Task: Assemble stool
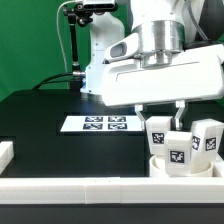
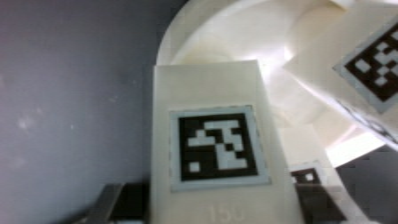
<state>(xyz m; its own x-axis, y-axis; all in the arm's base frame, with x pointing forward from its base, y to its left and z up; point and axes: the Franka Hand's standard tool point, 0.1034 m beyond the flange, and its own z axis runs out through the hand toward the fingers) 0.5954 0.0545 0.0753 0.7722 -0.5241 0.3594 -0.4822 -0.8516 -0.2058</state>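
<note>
Exterior view shows the gripper (image 1: pixel 167 118) down over the seat (image 1: pixel 160 166), which sits against the front rail (image 1: pixel 100 190) at the right, its jaws clamped on one upright leg (image 1: pixel 158 134), seemingly seating it beside two legs already standing.

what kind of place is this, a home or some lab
Most likely a robotics lab test bench: a green backdrop, a marker board fixed on the black table, and tagged stool legs under the gripper.
</note>
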